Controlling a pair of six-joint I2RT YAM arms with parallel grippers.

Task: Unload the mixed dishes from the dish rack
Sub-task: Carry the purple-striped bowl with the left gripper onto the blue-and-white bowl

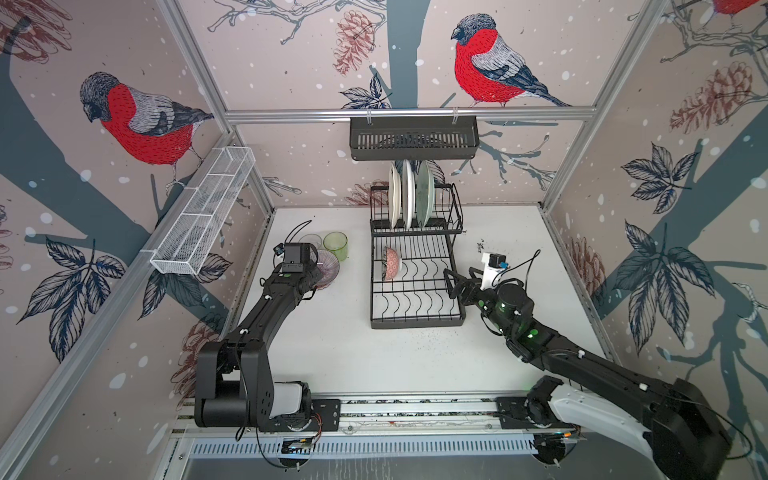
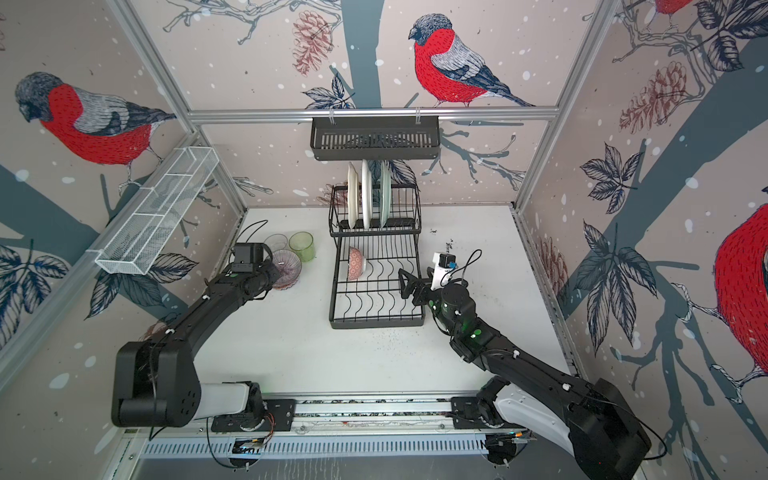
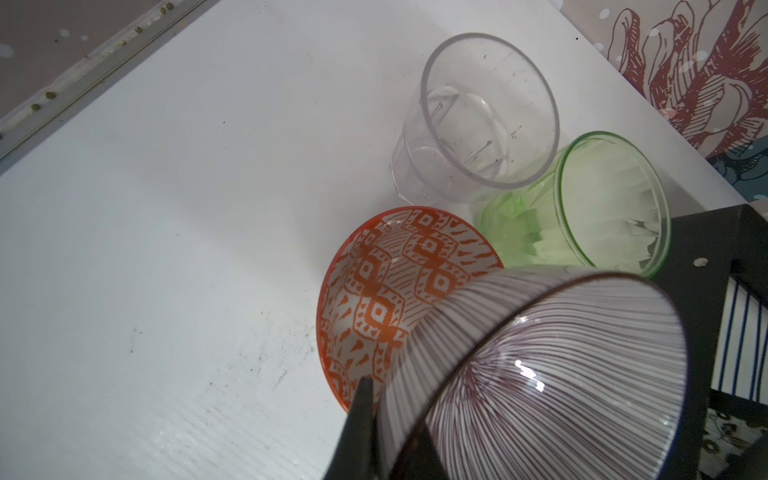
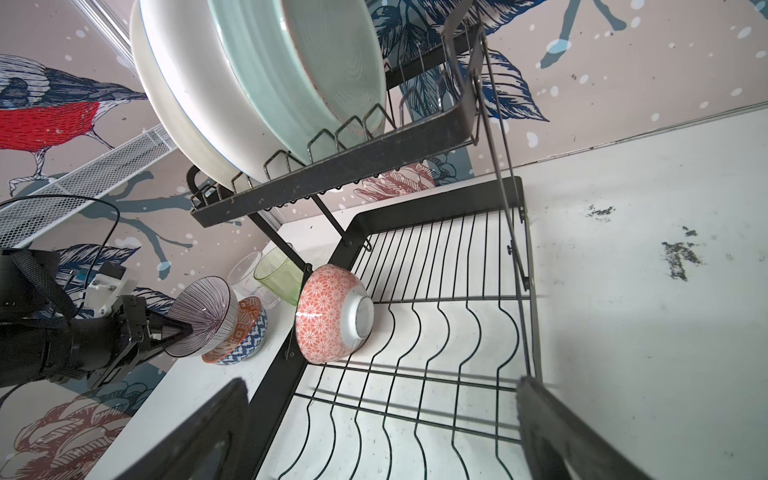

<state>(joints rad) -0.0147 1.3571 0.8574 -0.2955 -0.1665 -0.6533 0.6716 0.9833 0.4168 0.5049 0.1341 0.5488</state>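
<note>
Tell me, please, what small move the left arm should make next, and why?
Probably level the striped bowl and lower it into the orange-patterned bowl: the left end effector is shut on its rim, holding it tilted over that bowl on the table.

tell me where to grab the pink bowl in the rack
I'd pinch its upper rim from above, one jaw inside, one outside. The pink bowl stands on edge in the rack, foot toward the open right end effector, leaving that rim free.
</note>
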